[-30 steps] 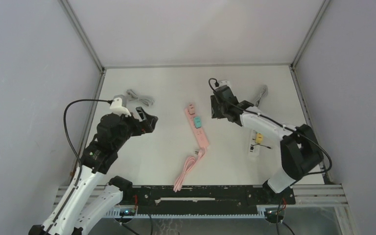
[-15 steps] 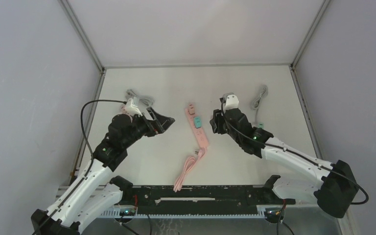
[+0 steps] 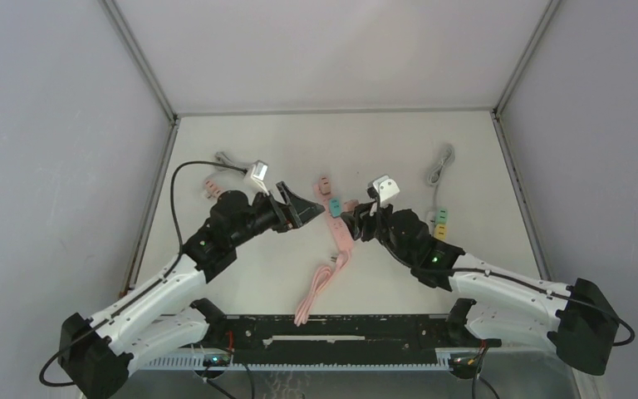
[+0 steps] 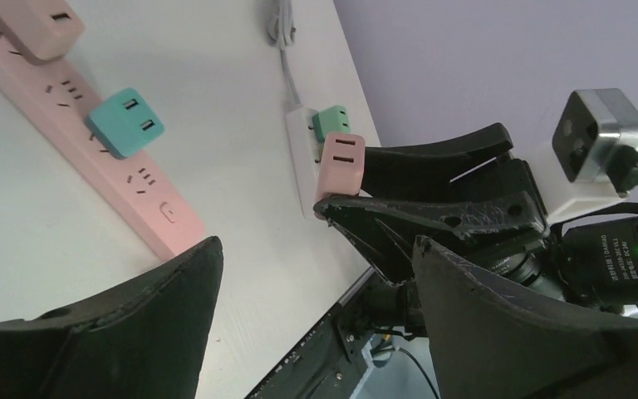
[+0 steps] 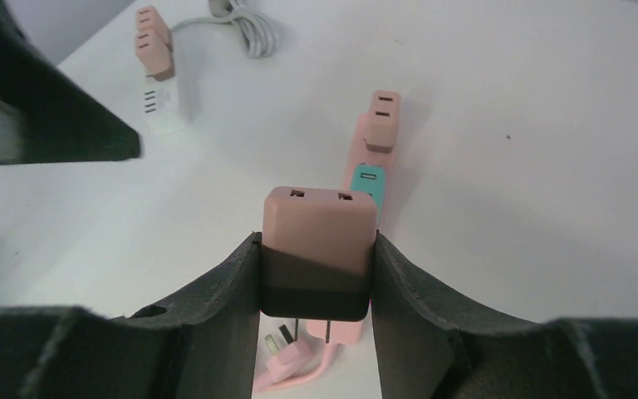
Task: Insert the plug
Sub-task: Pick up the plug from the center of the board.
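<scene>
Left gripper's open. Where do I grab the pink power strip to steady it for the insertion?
Probably pinch the pink power strip across its narrow width, on the long side edges near the cable end, past the teal plug. It lies flat, so come down from above with the left gripper, clear of the right gripper holding the pink plug.

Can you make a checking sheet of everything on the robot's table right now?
Surface: white table, nothing spilled seen.
Job's things: pink adapter, prongs bare, not yet plugged in; pink power strip carrying a teal adapter.
Clutter: left white strip and right white strip, adapters plugged in.
Grippers: right gripper shut on the pink adapter; left gripper open, empty.
Cables: pink cable from the pink power strip; grey cables on the white strips.
Surroundings: grey walls, metal frame rails, black beam along the front edge.
</scene>
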You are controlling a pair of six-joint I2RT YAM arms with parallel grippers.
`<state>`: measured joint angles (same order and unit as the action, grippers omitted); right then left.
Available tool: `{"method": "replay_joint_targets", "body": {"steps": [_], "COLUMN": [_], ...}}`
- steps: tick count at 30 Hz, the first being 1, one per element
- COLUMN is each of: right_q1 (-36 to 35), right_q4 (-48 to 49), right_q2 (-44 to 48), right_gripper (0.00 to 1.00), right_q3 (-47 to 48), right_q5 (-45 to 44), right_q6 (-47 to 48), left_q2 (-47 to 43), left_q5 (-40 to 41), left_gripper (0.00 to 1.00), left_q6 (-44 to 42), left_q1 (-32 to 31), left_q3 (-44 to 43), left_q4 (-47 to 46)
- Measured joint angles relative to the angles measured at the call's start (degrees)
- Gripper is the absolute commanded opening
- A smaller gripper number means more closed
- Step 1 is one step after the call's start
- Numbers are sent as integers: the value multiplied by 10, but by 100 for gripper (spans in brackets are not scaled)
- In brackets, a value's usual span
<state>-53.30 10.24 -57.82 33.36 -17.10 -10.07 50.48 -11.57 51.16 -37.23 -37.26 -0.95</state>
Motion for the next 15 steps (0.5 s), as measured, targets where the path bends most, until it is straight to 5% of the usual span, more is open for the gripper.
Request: {"method": "replay_joint_targets", "body": {"steps": [15], "right_q1": [-50], "right_q4": [103], "right_q2": [-10], "right_gripper": [8], "right_q3": [-7], "right_q5": [27], "right_q6": [70], "left_q2": [75], "left_q5": [-32], "left_gripper": [72], "left_q6": [29], "left_q1": [-31], "left_q3": [0], "left_q4": [-80]}}
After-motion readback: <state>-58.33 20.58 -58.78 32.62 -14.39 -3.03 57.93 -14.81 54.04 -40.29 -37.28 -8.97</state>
